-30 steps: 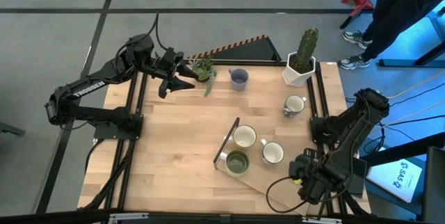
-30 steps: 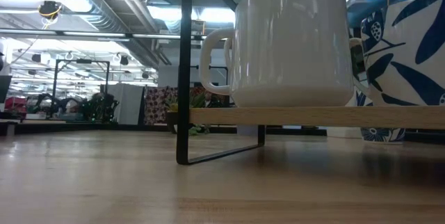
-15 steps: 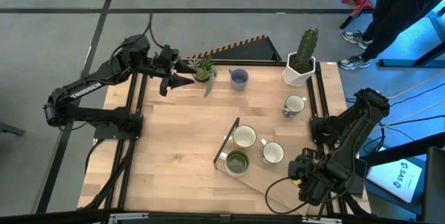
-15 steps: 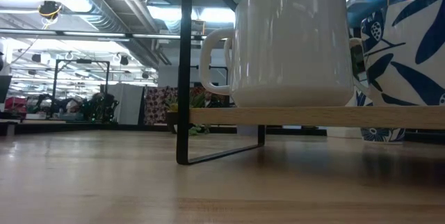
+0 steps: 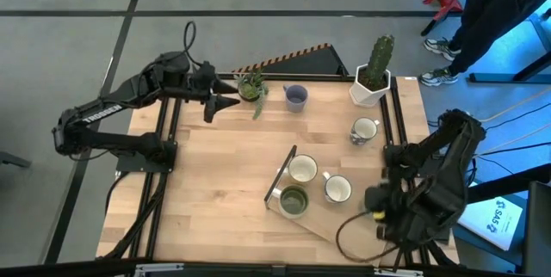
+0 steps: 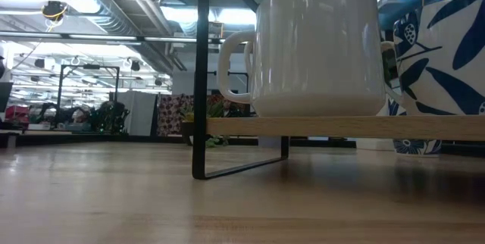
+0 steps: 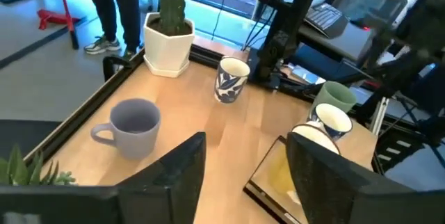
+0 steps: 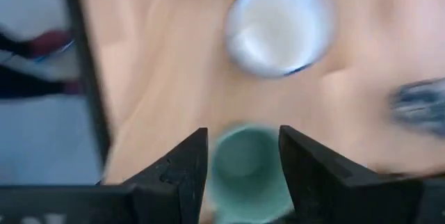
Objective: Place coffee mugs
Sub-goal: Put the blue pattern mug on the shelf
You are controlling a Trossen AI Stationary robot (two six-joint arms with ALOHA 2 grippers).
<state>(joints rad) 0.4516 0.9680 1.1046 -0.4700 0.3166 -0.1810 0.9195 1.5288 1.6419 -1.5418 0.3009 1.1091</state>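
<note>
Both jaws stood open as I checked: high view, left gripper [image 5: 225, 102] idled near the lavender mug [image 5: 295, 96]; right wrist view, the right gripper [image 8: 240, 172] was well above the teal mug [image 8: 245, 172] beside a white mug [image 8: 274, 29], which a careless lift could strike.

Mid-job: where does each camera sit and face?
High: overhead, straight down on the table; both arms, left hand at the far edge, right hand near right.
Low: table height, level past a white mug on a rack; a bit of an arm at the top edge.
Left wrist: across the table toward the lavender mug; its open hand.
Right wrist: down onto a teal mug; its hand.
Shared: high and left wrist both show the lavender mug.
</note>
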